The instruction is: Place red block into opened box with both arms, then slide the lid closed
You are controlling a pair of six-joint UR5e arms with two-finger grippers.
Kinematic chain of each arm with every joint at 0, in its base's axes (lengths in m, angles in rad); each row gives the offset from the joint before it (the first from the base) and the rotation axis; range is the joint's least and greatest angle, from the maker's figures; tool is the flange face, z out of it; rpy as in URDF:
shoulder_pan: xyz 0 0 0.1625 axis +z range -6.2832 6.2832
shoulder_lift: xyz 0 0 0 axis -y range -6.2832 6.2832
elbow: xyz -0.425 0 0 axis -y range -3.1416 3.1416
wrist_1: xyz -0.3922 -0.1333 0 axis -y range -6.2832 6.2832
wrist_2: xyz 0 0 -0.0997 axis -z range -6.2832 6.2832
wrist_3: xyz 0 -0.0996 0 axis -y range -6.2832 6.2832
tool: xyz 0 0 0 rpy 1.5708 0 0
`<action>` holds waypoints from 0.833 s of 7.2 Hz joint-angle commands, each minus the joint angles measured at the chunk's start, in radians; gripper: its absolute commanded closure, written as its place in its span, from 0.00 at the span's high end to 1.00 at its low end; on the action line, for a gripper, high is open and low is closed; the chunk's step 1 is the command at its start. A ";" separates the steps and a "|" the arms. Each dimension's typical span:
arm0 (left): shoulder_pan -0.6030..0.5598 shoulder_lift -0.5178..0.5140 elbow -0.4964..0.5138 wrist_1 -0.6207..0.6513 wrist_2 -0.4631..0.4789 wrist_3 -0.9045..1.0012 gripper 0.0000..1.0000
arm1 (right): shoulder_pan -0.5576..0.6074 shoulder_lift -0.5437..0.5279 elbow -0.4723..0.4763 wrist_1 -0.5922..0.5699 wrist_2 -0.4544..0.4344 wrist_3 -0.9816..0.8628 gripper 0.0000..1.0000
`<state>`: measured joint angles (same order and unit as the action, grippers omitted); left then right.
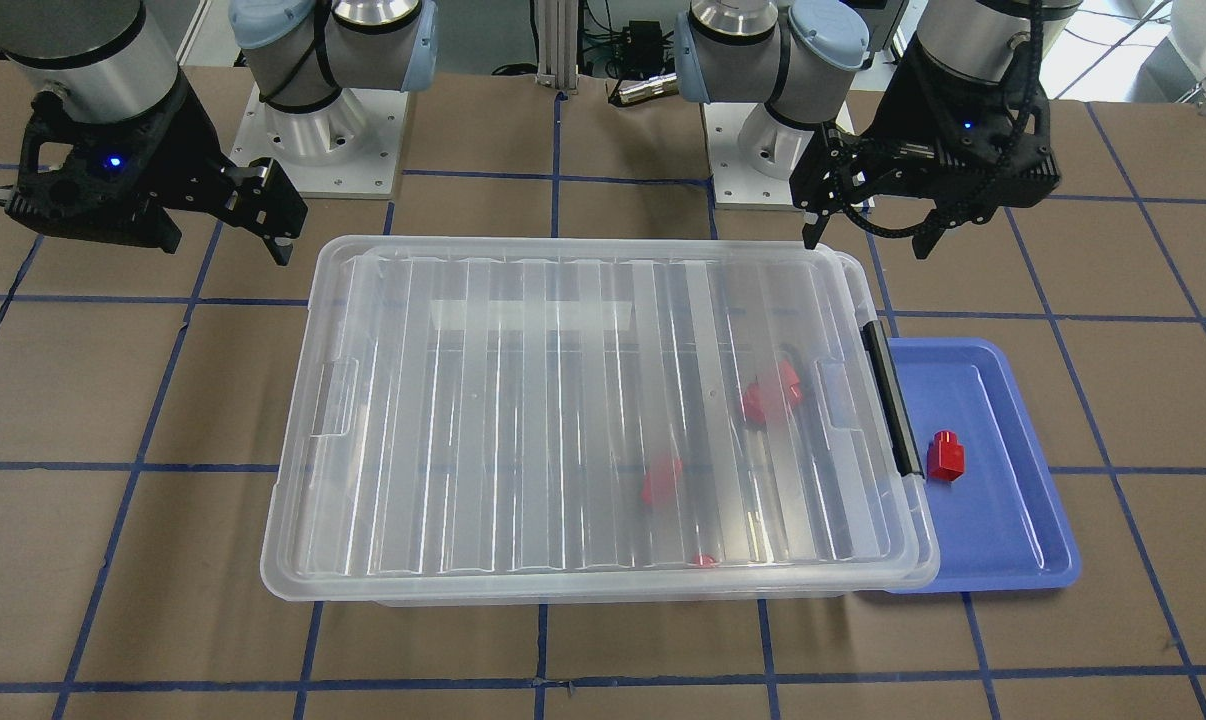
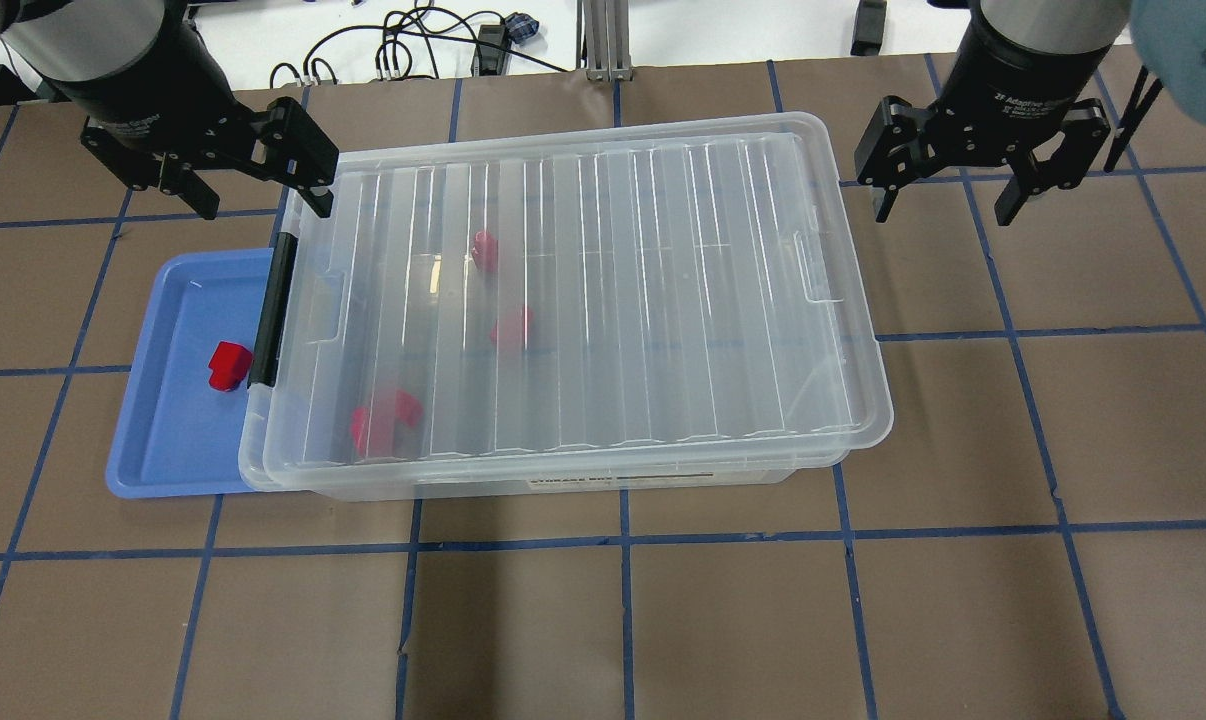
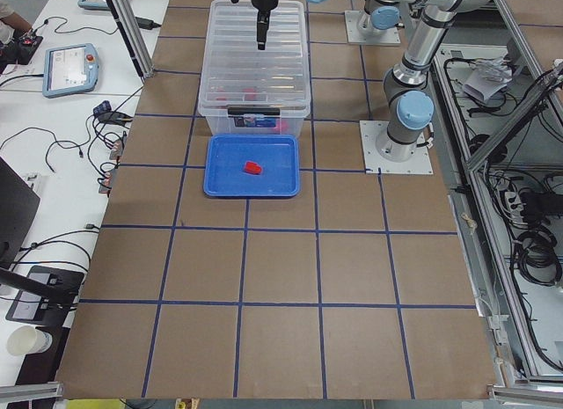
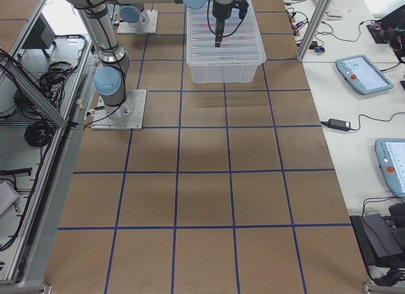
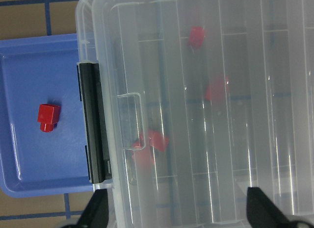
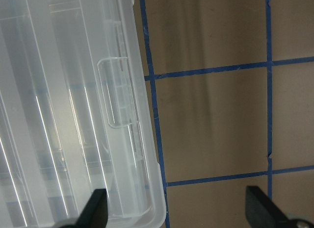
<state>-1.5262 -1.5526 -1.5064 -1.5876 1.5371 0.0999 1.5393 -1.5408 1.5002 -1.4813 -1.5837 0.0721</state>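
Red block (image 2: 229, 364) alone in blue tray (image 2: 163, 440), just beside black bar (image 2: 271, 310) at left end of box (image 2: 563, 485) | lid (image 2: 603, 250) covering box, so no way in yet; blurred red pieces (image 2: 511, 327) beneath | left gripper (image 2: 263, 205), right gripper (image 2: 943, 215): spread wide, empty, hovering by opposite ends, probably to shift lid

The lid (image 2: 603, 290) lies on the box (image 2: 443, 485), with blocks (image 2: 511, 327) inside under it. At the box's left end sits a tray (image 2: 163, 460), with one block (image 2: 229, 364) in it.

left tool (image 2: 261, 198): raised, jaws apart | right tool (image 2: 945, 208): raised, jaws apart
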 commanded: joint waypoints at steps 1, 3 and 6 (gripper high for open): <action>0.001 0.006 -0.009 -0.002 0.001 0.000 1.00 | -0.001 0.001 0.000 -0.002 0.004 0.000 1.00; 0.001 -0.007 -0.012 0.012 0.002 -0.012 1.00 | -0.004 0.001 -0.001 -0.004 0.002 0.000 1.00; 0.003 -0.001 -0.015 0.029 0.002 -0.016 1.00 | -0.008 0.004 -0.015 -0.005 0.005 0.000 1.00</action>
<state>-1.5229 -1.5522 -1.5197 -1.5612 1.5386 0.0851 1.5312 -1.5386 1.4909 -1.4845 -1.5795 0.0727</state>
